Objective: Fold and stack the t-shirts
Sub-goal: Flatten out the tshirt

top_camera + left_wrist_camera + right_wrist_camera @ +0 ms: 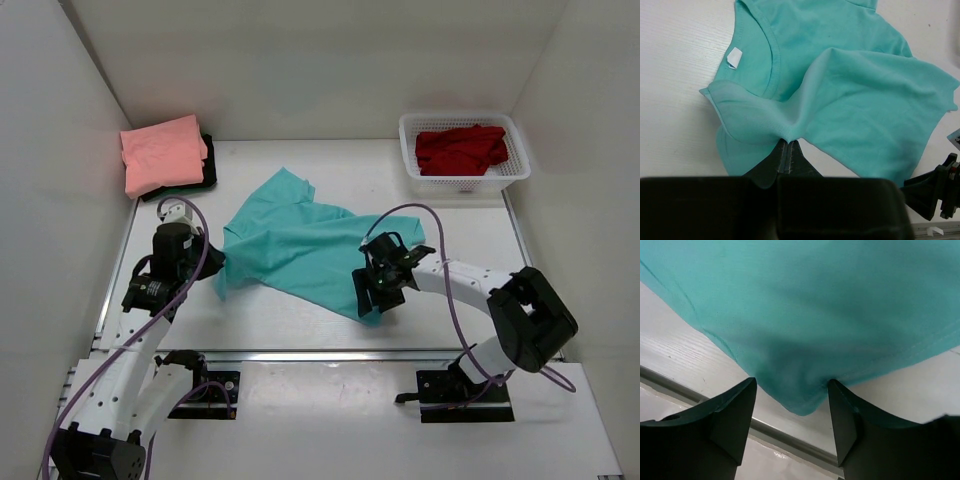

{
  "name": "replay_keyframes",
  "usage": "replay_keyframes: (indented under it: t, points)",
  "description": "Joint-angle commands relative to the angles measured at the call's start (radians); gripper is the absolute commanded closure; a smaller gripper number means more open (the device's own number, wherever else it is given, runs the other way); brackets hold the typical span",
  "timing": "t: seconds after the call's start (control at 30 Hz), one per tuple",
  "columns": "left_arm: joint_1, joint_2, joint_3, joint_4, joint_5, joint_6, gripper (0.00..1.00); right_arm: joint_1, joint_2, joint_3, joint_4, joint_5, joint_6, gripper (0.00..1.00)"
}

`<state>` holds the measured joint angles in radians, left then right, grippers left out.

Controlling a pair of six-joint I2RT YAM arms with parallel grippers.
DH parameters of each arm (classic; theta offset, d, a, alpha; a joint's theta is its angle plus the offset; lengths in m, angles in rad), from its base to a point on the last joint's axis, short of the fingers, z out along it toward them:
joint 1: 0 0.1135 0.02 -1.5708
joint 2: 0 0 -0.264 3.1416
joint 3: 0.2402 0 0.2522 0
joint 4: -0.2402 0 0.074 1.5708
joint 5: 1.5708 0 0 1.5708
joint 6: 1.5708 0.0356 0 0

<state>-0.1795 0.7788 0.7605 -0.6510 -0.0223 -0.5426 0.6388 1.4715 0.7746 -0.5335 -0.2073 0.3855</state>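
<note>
The teal t-shirt (300,250) lies crumpled on the table (330,165), left of the white mesh basket (512,172). The left gripper (788,148) is clenched on a gathered fold near the collar (772,55); the right gripper (792,385) stands released, a hem corner (802,407) loose between its jaws. Pulled from one side only, this thin, limp cloth could bunch.

White arms (460,282), black joints (530,320), seemingly purple cables (415,206)
</note>
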Motion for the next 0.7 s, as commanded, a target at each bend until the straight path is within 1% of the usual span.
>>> replay_keyframes:
  t: [0.0,0.03,0.07,0.1,0.13,0.17,0.2,0.27,0.3,0.33,0.37,0.4,0.43,0.47,0.5,0.53,0.57,0.6,0.63,0.67]
  points:
    - [-0.005,-0.01,-0.006,0.019,-0.002,0.003,1.0,0.105,0.096,-0.018,-0.011,0.063,0.018,0.43]
    - [0.0,-0.019,-0.009,0.021,-0.008,0.004,1.0,0.114,0.104,-0.02,-0.038,0.075,0.018,0.42]
    - [0.003,-0.018,-0.015,0.022,-0.011,-0.002,1.0,0.136,0.124,-0.024,-0.057,0.085,0.015,0.44]
    - [0.005,-0.016,-0.01,0.021,-0.016,0.007,1.0,0.151,0.147,-0.023,-0.078,0.091,0.015,0.51]
    - [0.009,-0.015,-0.001,0.022,-0.013,-0.003,1.0,0.151,0.17,-0.018,-0.092,0.091,0.001,0.61]
    - [0.029,-0.004,0.04,0.017,0.016,-0.003,1.0,0.133,0.162,0.03,-0.142,0.077,-0.029,0.99]
    - [0.034,0.005,0.093,0.022,0.013,0.0,1.0,0.113,0.139,0.055,-0.192,0.074,-0.04,1.0]
    - [0.02,0.058,0.207,0.024,-0.017,0.042,1.0,0.059,0.064,0.231,-0.287,0.097,-0.065,1.0]
    - [0.017,0.092,0.311,0.022,-0.039,0.058,1.0,0.02,0.005,0.289,-0.346,0.115,-0.072,1.0]
    - [0.017,0.103,0.4,0.03,-0.057,0.072,1.0,-0.043,-0.043,0.415,-0.367,0.118,-0.092,1.0]
    - [0.014,0.137,0.445,0.036,-0.089,0.082,1.0,-0.079,-0.057,0.545,-0.405,0.112,-0.111,1.0]
    - [0.011,0.166,0.532,0.039,-0.097,0.087,1.0,-0.144,-0.08,0.621,-0.433,0.099,-0.118,1.0]
    - [0.015,0.184,0.609,0.057,-0.114,0.093,1.0,-0.207,-0.092,0.746,-0.434,0.097,-0.147,1.0]
    - [0.018,0.223,0.643,0.077,-0.119,0.098,1.0,-0.27,-0.086,0.863,-0.441,0.1,-0.177,1.0]
    - [0.011,0.27,0.708,0.08,-0.134,0.105,1.0,-0.306,-0.071,0.958,-0.431,0.059,-0.195,1.0]
    - [0.011,0.296,0.774,0.105,-0.152,0.116,1.0,-0.371,-0.05,0.995,-0.41,0.021,-0.221,1.0]
    - [0.014,0.362,0.801,0.125,-0.151,0.116,1.0,-0.437,-0.012,1.065,-0.399,0.002,-0.241,1.0]
    - [0.031,0.426,0.88,0.135,-0.148,0.112,1.0,-0.465,0.012,1.139,-0.358,-0.064,-0.247,1.0]
    - [0.047,0.512,0.966,0.164,-0.134,0.11,1.0,-0.502,0.07,1.193,-0.338,-0.073,-0.253,1.0]
    - [0.079,0.552,1.018,0.177,-0.102,0.102,1.0,-0.52,0.135,1.298,-0.326,-0.076,-0.258,1.0]
